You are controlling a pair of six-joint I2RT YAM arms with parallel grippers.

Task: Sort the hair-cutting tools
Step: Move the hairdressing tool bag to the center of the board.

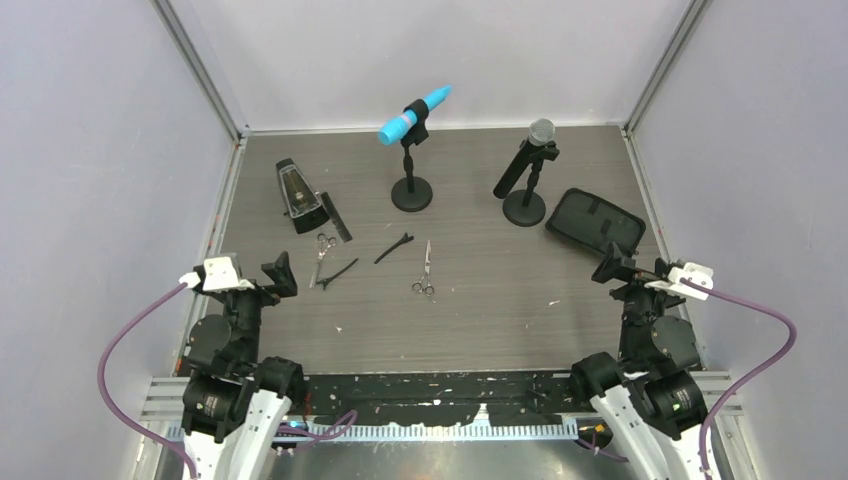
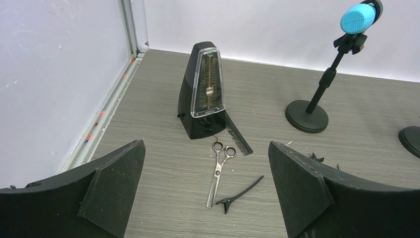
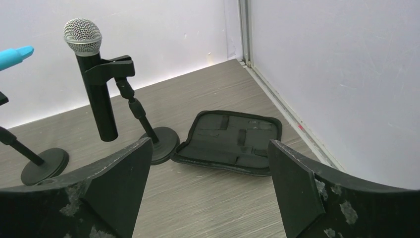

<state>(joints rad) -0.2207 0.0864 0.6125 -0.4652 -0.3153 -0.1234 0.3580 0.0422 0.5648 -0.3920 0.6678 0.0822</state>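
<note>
- Lettering is not being resolved on any item; markings on the metronome (image 1: 297, 195) are too small to be read.
- Five hair-cutting tools are being counted on the table (image 1: 500, 310): two scissors, two clips, one comb.
- The left scissors (image 1: 320, 258), silver with ring handles and one toothed blade, are being shown at 9 o'clock from the table centre, rings toward 12 o'clock.
- The right scissors (image 1: 426, 268), silver with ring handles, are being shown near the centre, rings toward 6 o'clock.
- The first clip (image 1: 338, 273), thin and black, is lying just beside the left scissors, at their 3 o'clock.
- The second clip (image 1: 393, 248), likewise thin and black, is lying between the two scissors.
- The comb (image 1: 337, 218), long, flat and black, is lying just beside the metronome base, at its 4 o'clock.
- Two stand-mounted microphones are being shown toward 12 o'clock: one blue microphone (image 1: 413, 113) and one black microphone (image 1: 525, 165) with a silver grille.
- One black zip case (image 1: 595, 222) is lying opened at 2 o'clock.
- The left gripper (image 2: 205, 145) is being shown at 8 o'clock, jaws standing wide apart, nothing gripped.
- The right gripper (image 3: 210, 143) is being shown at 4 o'clock, jaws equally wide, nothing gripped.
</note>
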